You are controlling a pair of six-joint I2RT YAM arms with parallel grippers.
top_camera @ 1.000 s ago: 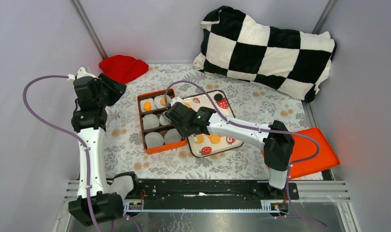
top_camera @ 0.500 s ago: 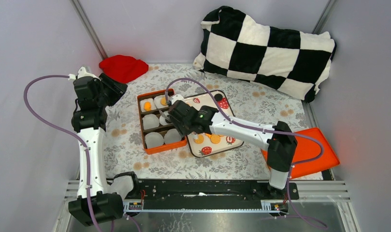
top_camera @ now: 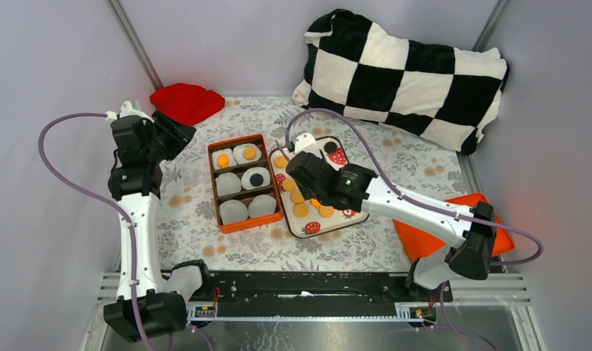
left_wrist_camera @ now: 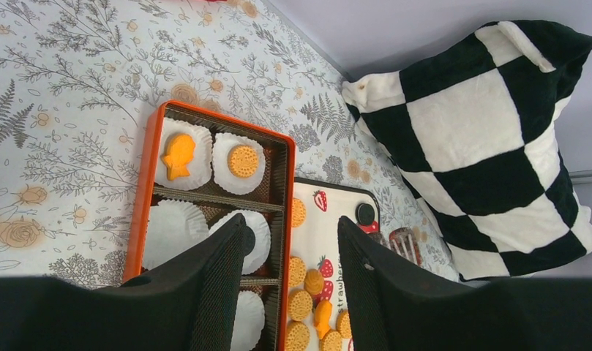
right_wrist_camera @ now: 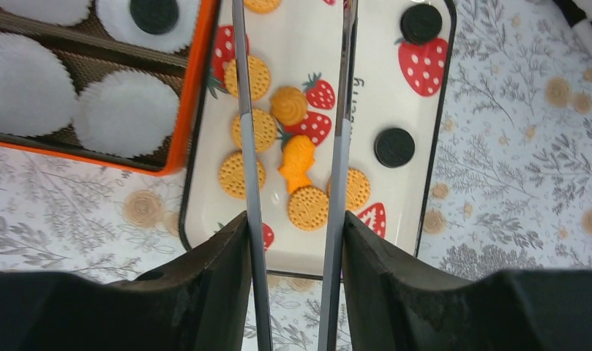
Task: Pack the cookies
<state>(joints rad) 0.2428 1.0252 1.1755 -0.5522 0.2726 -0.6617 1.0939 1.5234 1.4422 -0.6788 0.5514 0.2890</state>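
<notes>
Several orange-golden cookies (right_wrist_camera: 308, 208) and two black ones (right_wrist_camera: 394, 147) lie on a strawberry-print tray (right_wrist_camera: 395, 95). To its left is an orange box (top_camera: 211, 183) of white paper cups. One cup holds a fish-shaped cookie (left_wrist_camera: 178, 156), one a round golden cookie (left_wrist_camera: 243, 161), one a black cookie (top_camera: 256, 178). My right gripper (top_camera: 301, 162) hovers over the tray, shut on grey metal tongs (right_wrist_camera: 243, 110). The tongs' arms are spread apart and straddle the golden cookies with nothing between them. My left gripper (left_wrist_camera: 293, 234) is open and empty, held high to the left of the box.
A black-and-white checkered pillow (top_camera: 402, 69) lies at the back right. A red cloth (top_camera: 186, 102) lies at the back left. An orange flat lid (top_camera: 461, 227) sits at the right edge, partly under my right arm. Grey walls close in on both sides.
My right arm has swung right, from over the box to over the tray. A black cookie now shows in the middle right cup. The left arm has not moved.
</notes>
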